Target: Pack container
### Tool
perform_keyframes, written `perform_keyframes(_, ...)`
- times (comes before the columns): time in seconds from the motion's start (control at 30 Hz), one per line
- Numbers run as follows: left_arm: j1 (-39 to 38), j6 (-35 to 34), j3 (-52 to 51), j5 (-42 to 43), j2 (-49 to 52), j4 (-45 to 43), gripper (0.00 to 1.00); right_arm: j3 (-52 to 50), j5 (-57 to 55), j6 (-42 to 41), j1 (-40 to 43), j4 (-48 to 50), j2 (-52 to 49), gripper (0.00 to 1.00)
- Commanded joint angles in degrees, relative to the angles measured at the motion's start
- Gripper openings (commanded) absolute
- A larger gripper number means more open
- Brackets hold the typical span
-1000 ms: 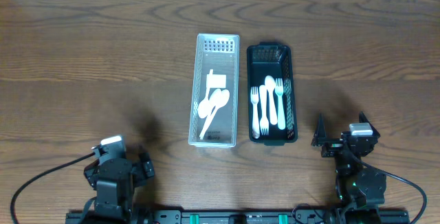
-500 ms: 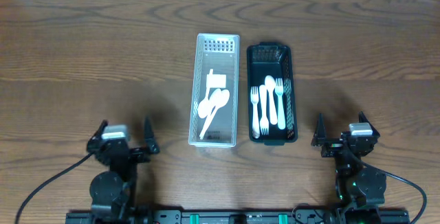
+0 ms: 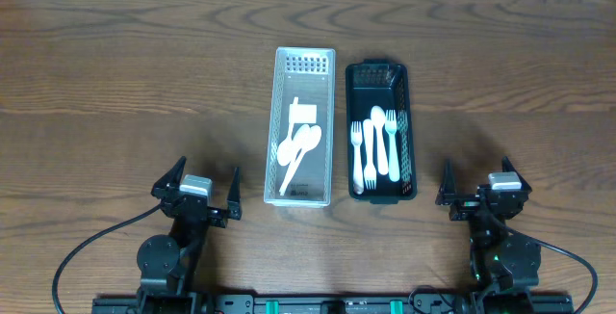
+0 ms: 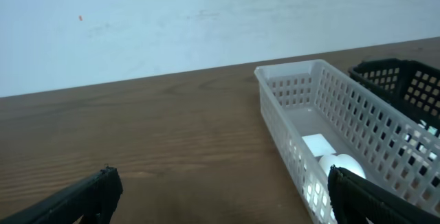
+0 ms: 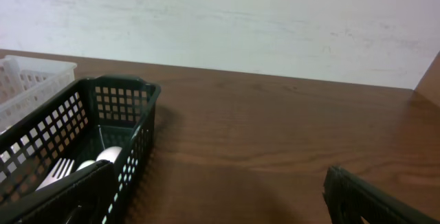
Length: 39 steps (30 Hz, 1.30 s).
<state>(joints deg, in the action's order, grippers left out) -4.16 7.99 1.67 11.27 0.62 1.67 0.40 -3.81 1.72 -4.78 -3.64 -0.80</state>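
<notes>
Worktop [image 3: 115, 83] is showing dark wood grain, bare around the middle; a pale wall [image 4: 172, 18] is standing behind it in the wrist views. Nothing is lying between either arm and the containers. Black cables [image 3: 82, 256] are looping off both arm bases along the bottom edge.

Two containers are sitting side by side at frame centre, long sides nearly touching:
- white basket [image 3: 302, 126], on the left, is holding three white spoons [image 3: 300, 150] lying at a slant, plus one small white rectangular piece [image 3: 303, 112] above them
- black basket [image 3: 380, 131], on the right, is holding white forks and spoons [image 3: 375, 150] lying lengthwise; about five pieces, exact count unclear

Left pincer [image 3: 200, 181] is hovering at lower left of the white basket, fingers spread wide, holding nothing. From its own camera, left pincer [image 4: 220, 203] is framing the white basket's far end.

Right pincer [image 3: 476, 174] is hovering at lower right of the black basket, likewise spread wide and carrying nothing.
</notes>
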Motion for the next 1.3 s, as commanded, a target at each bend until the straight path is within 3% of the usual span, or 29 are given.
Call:
perform_keyframes(0.0, 0.35, 1.2, -1.44, 2.21, -0.52, 1.2, 0.98, -0.09, 0.22, -0.39, -0.55, -0.26, 0.15, 0.99)
perform_keyframes(0.37, 0.33, 0.33, -1.44, -1.42, -0.52, 1.22, 0.98, -0.09, 0.22, -0.37, -0.55, -0.26, 0.15, 0.99)
perform_keyframes(0.53, 0.33, -6.16, -1.44, -7.98, -0.52, 1.33, 0.98, -0.09, 0.22, -0.37, -0.55, -0.26, 0.15, 0.99)
perform_keyframes(1.27, 0.2, -6.36, -1.44, -7.87, -0.39, 2.08, 0.98, -0.09, 0.22, -0.39, -0.55, -0.26, 0.15, 0.99)
